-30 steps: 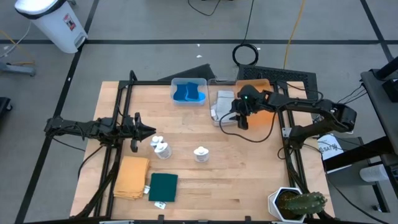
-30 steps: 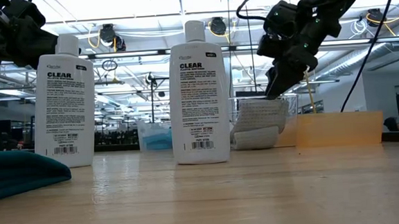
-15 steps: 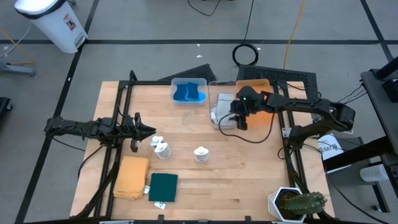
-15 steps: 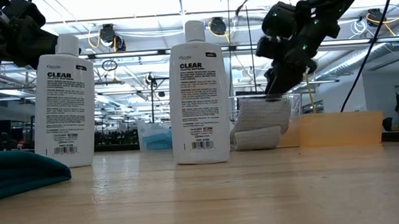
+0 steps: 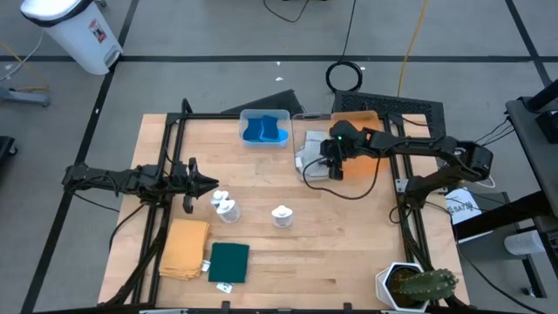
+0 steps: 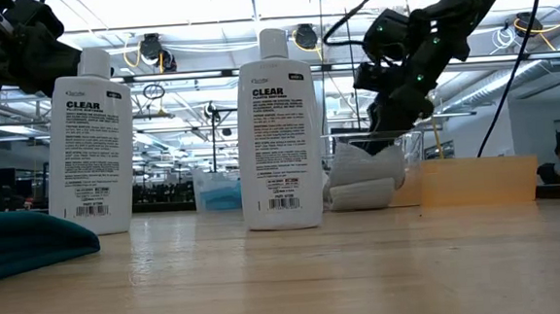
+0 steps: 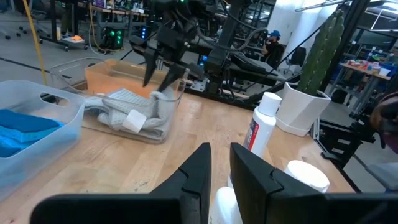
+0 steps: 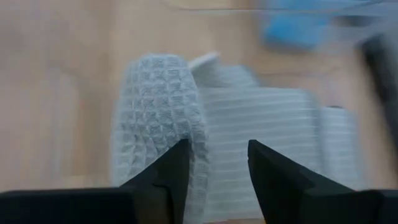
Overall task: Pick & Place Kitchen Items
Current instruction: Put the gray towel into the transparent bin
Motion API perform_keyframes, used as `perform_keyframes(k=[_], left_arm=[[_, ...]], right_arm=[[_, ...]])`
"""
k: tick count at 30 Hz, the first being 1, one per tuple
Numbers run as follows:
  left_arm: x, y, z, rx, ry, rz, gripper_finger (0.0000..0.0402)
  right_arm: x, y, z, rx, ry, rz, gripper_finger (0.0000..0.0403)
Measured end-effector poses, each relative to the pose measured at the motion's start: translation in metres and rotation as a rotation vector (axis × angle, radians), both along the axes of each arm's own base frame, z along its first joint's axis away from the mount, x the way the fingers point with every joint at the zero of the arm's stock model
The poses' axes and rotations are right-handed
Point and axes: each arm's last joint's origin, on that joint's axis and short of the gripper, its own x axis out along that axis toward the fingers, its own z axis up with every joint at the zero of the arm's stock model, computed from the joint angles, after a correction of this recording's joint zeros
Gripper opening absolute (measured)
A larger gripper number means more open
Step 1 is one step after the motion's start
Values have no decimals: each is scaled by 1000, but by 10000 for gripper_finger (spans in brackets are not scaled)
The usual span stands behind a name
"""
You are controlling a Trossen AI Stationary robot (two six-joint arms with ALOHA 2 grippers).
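Observation:
Two grey folded cloths (image 5: 309, 157) lie in a clear bin (image 5: 305, 137) at the far middle of the table; they also show in the right wrist view (image 8: 161, 106). My right gripper (image 5: 330, 167) is open just above them, fingers pointing down (image 6: 388, 143). My left gripper (image 5: 212, 181) is nearly shut and empty at the table's left, beside three small white bottles (image 5: 228, 208) that stand upright. A mustard-yellow cloth (image 5: 185, 249) and a dark green cloth (image 5: 229, 262) lie flat near the front edge. Blue cloth pieces (image 5: 264, 130) sit in another bin. My right gripper stands open over the waffle-weave grey cloth (image 8: 155, 124), its fingers (image 8: 171, 171) on either side of that cloth's edge. I cannot tell whether the fingertips touch it.
An orange tray (image 5: 364, 126) stands right of the grey-cloth bin, under my right arm. A potted cactus (image 5: 420, 283) is at the near right corner. Bare wood lies between the bottles and the cactus.
My right gripper has moved a little toward the table's left edge and slightly down toward the grey cloths in the bin, staying open.

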Motion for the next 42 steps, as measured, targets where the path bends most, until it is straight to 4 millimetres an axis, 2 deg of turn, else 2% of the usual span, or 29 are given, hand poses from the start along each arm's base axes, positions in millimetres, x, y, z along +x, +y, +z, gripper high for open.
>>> perform_keyframes(k=[5,20,24,30,34,42], left_arm=[[0,0,0,0,0,0,63],[0,0,0,0,0,0,63],[0,0,0,0,0,0,63],[0,0,0,0,0,0,63],[0,0,0,0,-1,0,63],[0,0,0,0,-1,-1,63]], right_arm=[[-2,4,-1,118,-19,84,130],[-3,5,-2,191,-6,23,113],[-3,5,0,224,-28,-2,128],[-5,9,10,329,-112,89,175],[-4,8,7,255,-76,62,198],[-5,9,-1,293,-26,107,197]])
